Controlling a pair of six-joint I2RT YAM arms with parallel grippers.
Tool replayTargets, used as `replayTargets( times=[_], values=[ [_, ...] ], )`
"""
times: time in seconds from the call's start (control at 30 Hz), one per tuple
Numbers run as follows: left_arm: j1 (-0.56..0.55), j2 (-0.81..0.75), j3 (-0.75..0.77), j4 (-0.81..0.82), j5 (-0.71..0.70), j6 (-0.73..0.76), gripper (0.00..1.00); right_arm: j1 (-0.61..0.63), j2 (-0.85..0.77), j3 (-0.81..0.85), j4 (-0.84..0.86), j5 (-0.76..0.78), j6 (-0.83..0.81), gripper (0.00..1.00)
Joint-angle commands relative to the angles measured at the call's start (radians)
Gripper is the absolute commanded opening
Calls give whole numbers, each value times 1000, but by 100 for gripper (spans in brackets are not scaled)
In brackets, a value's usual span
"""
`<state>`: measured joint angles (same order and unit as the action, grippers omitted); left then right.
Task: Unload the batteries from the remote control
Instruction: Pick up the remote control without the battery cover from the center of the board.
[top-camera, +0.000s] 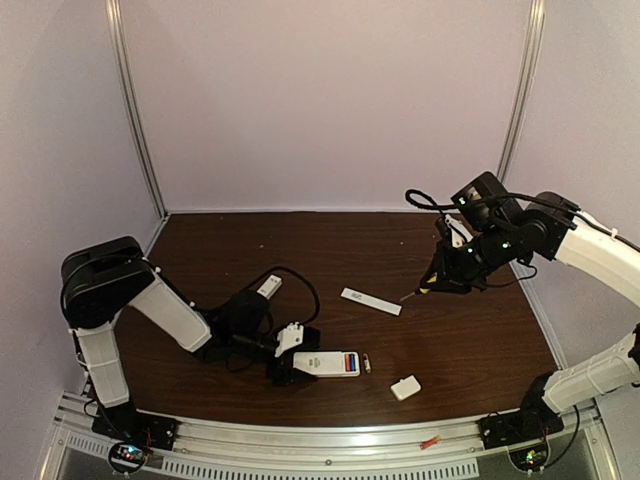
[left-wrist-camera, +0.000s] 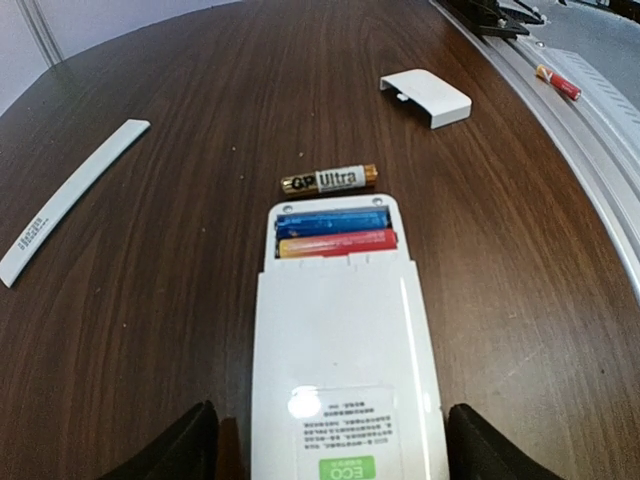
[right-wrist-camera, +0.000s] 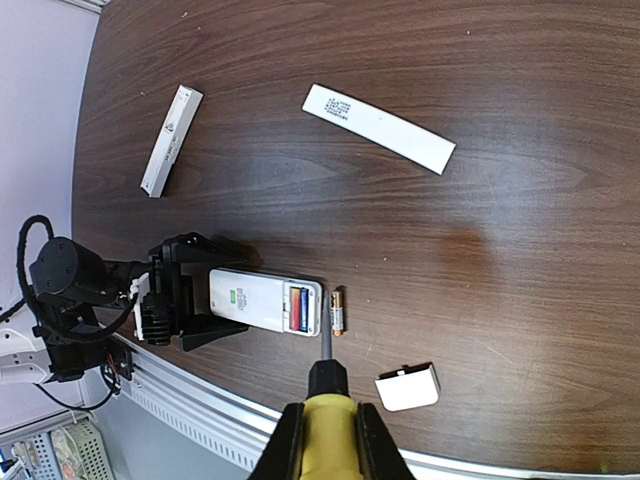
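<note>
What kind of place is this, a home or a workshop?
Probably a robotics lab test booth: plain white walls box in a wooden table, with a left arm and right arm mounted on a metal rail.

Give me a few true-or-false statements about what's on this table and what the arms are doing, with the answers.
1. Two batteries lie in the open compartment of the remote. True.
2. The right gripper is empty. False: it is shut on a screwdriver.
3. A loose battery lies on the table just past the remote's open end. True.
4. The cover is fitted on the remote. False: it lies on the table, apart from the remote.
5. The left gripper is open, with one finger on each side of the remote. True.
</note>
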<state>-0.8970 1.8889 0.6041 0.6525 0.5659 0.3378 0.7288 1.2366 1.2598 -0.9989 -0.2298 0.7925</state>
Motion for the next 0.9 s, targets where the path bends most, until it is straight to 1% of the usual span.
replayTargets(
  times=[0.0,0.2,0.37,0.53,0.8,0.83,0.87],
  values=[
    [-8,48,20,-82,-59,2,77,1,-16,12,0,9,8,0],
    [-8,61,28,-120,-49,-2,60,1,-36,-2,-5,11,15,0],
    [-8,40,49,-156,-29,0,46,1,-40,-10,-6,8,13,0],
    [-8,-9,67,-195,-45,12,34,1,-35,-4,-4,7,-1,0],
    [-7,-109,98,-316,-67,57,3,1,-33,11,-4,19,-44,0],
    [-8,-123,103,-333,-77,58,0,1,-31,14,-4,20,-51,0],
    [-8,-135,111,-350,-89,59,0,1,-30,18,-4,22,-58,0]
  ],
)
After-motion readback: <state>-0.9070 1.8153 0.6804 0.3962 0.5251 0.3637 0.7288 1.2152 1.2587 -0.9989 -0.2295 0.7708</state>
